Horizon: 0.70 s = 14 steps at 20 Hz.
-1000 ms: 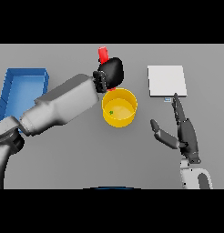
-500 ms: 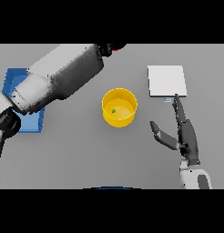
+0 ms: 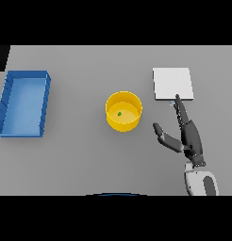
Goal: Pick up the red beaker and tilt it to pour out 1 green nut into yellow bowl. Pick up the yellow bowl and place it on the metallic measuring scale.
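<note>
Sitting near the middle of the grey table (image 3: 89, 160), the round yellow bowl (image 3: 123, 111) stands upright and alone — a bright, straight-walled cup with a slightly darker outer wall and a pale floor. On that floor, a little left of centre, lies one small green nut (image 3: 120, 113), hardly more than a dot against the yellow.

To the right and a bit farther back is the flat, square, pale metallic measuring scale (image 3: 172, 84), lying level on the table with nothing on it. The bowl and the scale are apart, with bare table between them.

The robot's right hand (image 3: 189, 137) comes up from the near right, dark grey on a white and grey forearm. Its fingers are straight and stretched toward the far side, the longest tip reaching just to the near edge of the scale, while the thumb splays out to the left toward the bowl — a wide, relaxed hand holding nothing. It is near the bowl but not touching it.

Over on the far left side sits a rectangular blue tray (image 3: 6, 104) with raised walls, well apart from the bowl. Only a dark bit of the left hand shows in the far left corner, and I cannot see the red beaker.
</note>
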Each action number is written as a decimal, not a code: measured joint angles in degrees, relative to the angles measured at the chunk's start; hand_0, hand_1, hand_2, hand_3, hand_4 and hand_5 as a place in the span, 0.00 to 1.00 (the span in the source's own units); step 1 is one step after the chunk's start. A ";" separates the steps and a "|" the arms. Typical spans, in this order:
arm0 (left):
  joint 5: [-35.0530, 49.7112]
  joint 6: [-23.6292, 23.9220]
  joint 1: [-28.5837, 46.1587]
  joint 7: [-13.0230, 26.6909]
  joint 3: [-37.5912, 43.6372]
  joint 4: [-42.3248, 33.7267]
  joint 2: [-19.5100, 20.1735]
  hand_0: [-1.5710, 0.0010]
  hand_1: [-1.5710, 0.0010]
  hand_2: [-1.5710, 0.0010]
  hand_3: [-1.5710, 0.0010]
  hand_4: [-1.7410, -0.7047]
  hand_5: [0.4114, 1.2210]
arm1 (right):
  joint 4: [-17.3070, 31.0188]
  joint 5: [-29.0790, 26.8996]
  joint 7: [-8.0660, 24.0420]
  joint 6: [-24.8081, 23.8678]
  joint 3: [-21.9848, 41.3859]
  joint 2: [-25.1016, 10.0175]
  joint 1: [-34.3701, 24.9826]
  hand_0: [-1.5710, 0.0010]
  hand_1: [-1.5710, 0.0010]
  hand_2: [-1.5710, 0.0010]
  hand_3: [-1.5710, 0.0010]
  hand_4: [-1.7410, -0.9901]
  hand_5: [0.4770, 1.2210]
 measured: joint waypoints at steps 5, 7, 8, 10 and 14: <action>13.40 6.75 9.94 7.11 12.78 2.25 4.62 0.00 0.00 0.00 0.01 0.00 1.00 | -0.12 2.02 1.31 -0.58 0.77 -0.60 -0.60 1.00 1.00 1.00 1.00 0.81 0.19; 16.04 11.27 15.85 11.44 14.41 0.03 5.19 0.00 0.00 0.00 0.01 0.00 1.00 | 0.10 1.73 0.22 0.18 0.70 -1.30 -0.13 1.00 1.00 1.00 1.00 0.80 0.20; 18.81 12.86 18.98 11.81 16.48 -1.45 5.67 0.00 0.00 0.00 0.00 0.00 1.00 | 0.28 1.58 0.16 0.38 0.69 -1.38 -0.01 1.00 1.00 1.00 1.00 0.81 0.21; 22.94 15.82 23.50 16.32 19.56 -4.00 5.05 0.00 0.00 0.00 0.00 0.00 1.00 | 0.11 1.11 0.62 0.63 0.71 -1.22 -0.72 1.00 1.00 1.00 1.00 0.80 0.23; 29.52 18.97 35.39 21.56 22.97 -13.52 4.32 0.00 0.00 0.00 0.00 0.00 1.00 | 0.16 0.83 0.67 0.98 0.68 -1.44 -0.13 1.00 1.00 1.00 1.00 0.81 0.26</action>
